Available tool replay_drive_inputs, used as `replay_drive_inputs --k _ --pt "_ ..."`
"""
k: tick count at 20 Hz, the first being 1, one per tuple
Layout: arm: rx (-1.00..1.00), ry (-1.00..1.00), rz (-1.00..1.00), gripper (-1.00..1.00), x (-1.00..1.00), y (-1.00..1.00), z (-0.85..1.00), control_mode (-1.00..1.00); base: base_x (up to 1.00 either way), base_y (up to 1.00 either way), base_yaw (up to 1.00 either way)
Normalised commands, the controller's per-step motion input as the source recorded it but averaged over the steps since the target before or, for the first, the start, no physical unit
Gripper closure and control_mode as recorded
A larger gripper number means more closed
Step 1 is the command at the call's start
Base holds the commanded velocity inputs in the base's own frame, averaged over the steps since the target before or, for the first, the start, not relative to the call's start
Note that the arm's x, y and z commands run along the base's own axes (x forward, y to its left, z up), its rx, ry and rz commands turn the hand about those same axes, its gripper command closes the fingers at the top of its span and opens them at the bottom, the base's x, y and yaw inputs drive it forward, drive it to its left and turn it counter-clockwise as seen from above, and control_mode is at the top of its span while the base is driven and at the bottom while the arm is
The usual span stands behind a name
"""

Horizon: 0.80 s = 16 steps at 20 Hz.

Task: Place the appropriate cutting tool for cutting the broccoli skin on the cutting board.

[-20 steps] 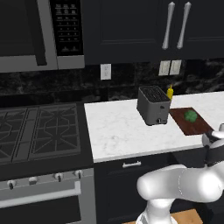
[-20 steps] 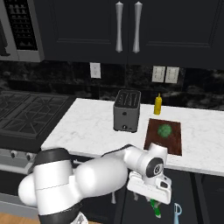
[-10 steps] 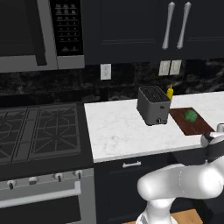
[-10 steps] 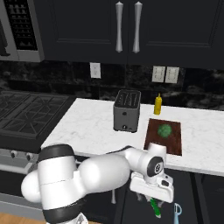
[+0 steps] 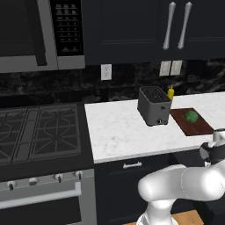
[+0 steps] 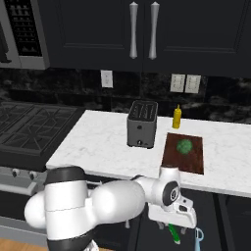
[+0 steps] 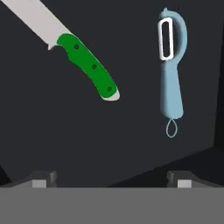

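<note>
My fingers are spread wide with nothing between them, low in front of the dark cabinets below the counter. Just beyond them, on a dark surface, lies the green-handled knife, its pale blade angled toward the upper left in the hand view, and well to its right a light blue peeler. Up on the counter, the dark brown cutting board carries the broccoli; left of it stands the toaster, and a yellow bottle sits farther back.

Arm bent low, tool pointing down, jaws wide apart.
</note>
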Motion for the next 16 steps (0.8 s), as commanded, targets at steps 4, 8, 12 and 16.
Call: replay_drive_inputs --k 4,8,12,16 --pt "0.07 -0.22 0.16 -1.0 0.09 -0.09 -0.08 -1.0 0.0 0.0 0.0" --pt "0.1 -0.28 0.19 -1.0 0.31 -0.05 -0.17 -1.0 0.0 0.0 0.0" --pt "0.04 -0.14 0.25 -1.0 0.24 -0.26 -0.18 -1.0 0.0 0.0 0.0" --pt "0.06 -0.03 0.28 -1.0 0.2 -0.09 -0.15 -1.0 0.0 0.0 0.0"
